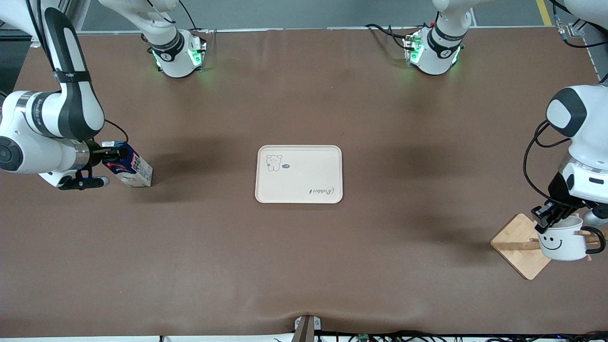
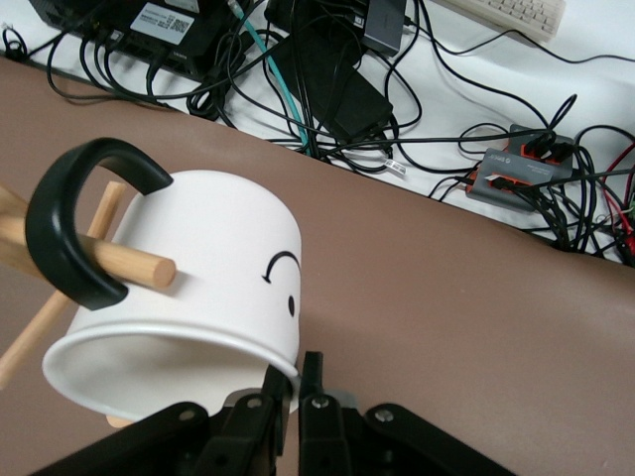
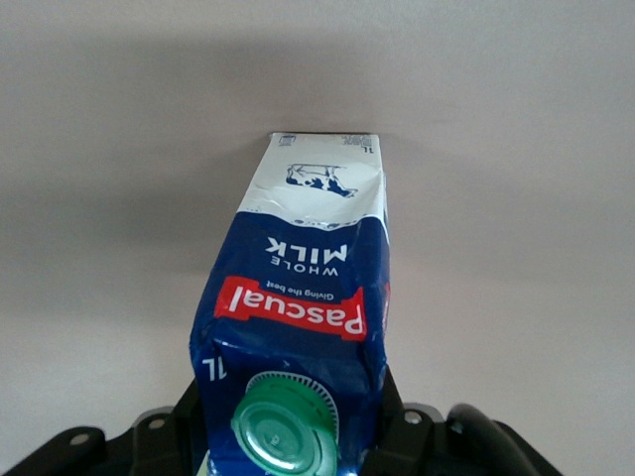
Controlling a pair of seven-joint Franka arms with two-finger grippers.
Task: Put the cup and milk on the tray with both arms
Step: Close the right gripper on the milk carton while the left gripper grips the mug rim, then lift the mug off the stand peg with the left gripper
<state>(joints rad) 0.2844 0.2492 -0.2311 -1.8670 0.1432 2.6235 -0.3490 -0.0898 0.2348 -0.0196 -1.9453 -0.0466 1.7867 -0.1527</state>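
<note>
1. Tray (image 1: 299, 174): lies bare at the table's middle. Neither item has been delivered.
2. Milk (image 1: 129, 167): stands tilted on the table near the edge at the right arm's end, well apart from the tray. The right claw (image 1: 113, 154) is clamped on its top, just below the green cap (image 3: 285, 428).
3. Cup (image 1: 563, 241): hangs by its handle (image 2: 74, 220) on a peg (image 2: 117, 260) of the wooden stand (image 1: 520, 246), near the table's corner at the left arm's end. The left claw (image 1: 551, 219) is pinched on the cup's rim.
4. Progress, as judged: both grasps appear made; early stage.
5. Outstanding: lift the cup off its peg, carry both items to the tray, set them down and release.
</note>
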